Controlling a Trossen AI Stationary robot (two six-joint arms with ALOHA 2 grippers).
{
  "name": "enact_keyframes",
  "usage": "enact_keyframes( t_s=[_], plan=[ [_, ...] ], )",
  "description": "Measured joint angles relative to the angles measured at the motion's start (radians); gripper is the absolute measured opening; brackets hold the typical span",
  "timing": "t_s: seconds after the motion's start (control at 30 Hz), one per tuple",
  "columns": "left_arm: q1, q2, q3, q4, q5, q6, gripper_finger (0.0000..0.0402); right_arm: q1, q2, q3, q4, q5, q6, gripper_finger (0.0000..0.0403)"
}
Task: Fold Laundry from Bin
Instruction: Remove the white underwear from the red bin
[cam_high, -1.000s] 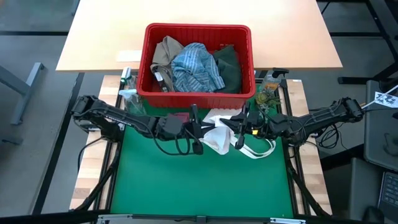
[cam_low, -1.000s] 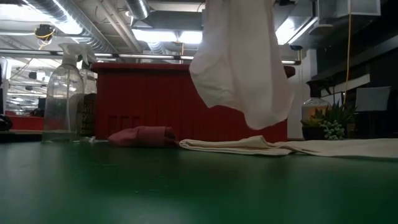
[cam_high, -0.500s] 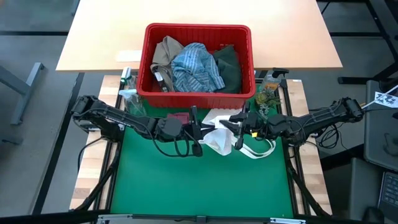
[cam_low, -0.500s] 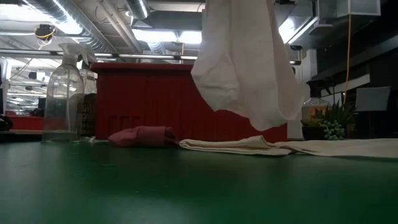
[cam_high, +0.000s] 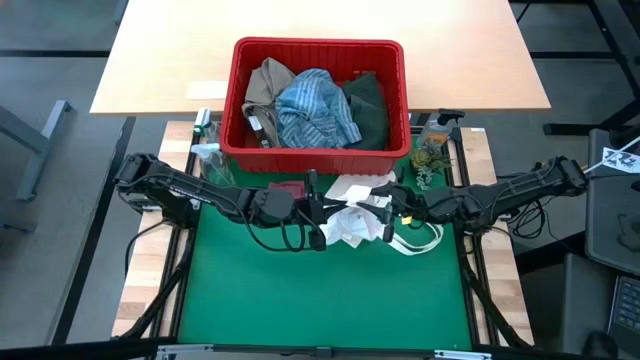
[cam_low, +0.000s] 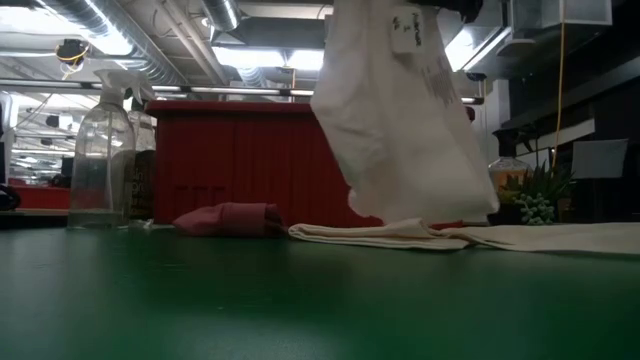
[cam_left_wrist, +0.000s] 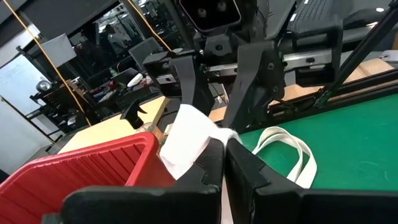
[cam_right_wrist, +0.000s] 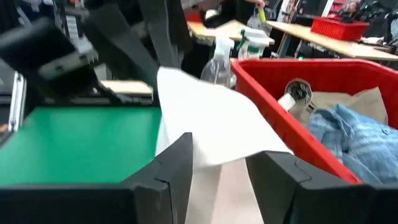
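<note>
Near the middle of the high view, just below the red bin (cam_high: 318, 95), the small white cloth (cam_high: 350, 224) hangs between the two arms; the left gripper (cam_high: 322, 212) has its fingers pinched tight on the cloth's left edge, and its own wrist view shows the dark fingers closed together with white fabric bunched right at their tips; the right gripper (cam_high: 385, 216) sits just to the cloth's right with its fingers (cam_right_wrist: 180, 158) spread apart, the cloth draped in the gap between them rather than clamped, so I'd say it holds nothing at the moment. In the low view the cloth dangles from the top centre of the frame, its lower hem just above the flat white tote bag (cam_low: 420, 235) lying on the green mat (cam_high: 320, 290); its long axis runs top to bottom there.

What matters for the next move, as I judge it, is that the free edge lies to the right of the pinched one, so the right arm is plainly the nearer to take it; a fresh pinch there would let the pair stretch the cloth flat across the frame.

The small maroon cloth (cam_high: 287, 188) rests on the mat against the bin's near wall; the blue-white striped shirt (cam_high: 315, 110), tan garment (cam_high: 265, 85) and dark green garment (cam_high: 368, 105) lie heaped inside the bin.
</note>
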Motion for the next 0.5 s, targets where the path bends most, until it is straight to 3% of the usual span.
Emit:
enact_keyframes(
  t_s=[0.27,0.5],
  plan=[
    [0.000,0.000,0.000,0.002,-0.007,0.000,0.0000,0.000,-0.035,0.000,-0.123,-0.003,0.000,0.0147],
    [0.000,0.000,0.000,-0.002,-0.023,0.000,0.0000,0.000,-0.074,0.000,-0.248,-0.068,0.002,0.0147]
  ],
)
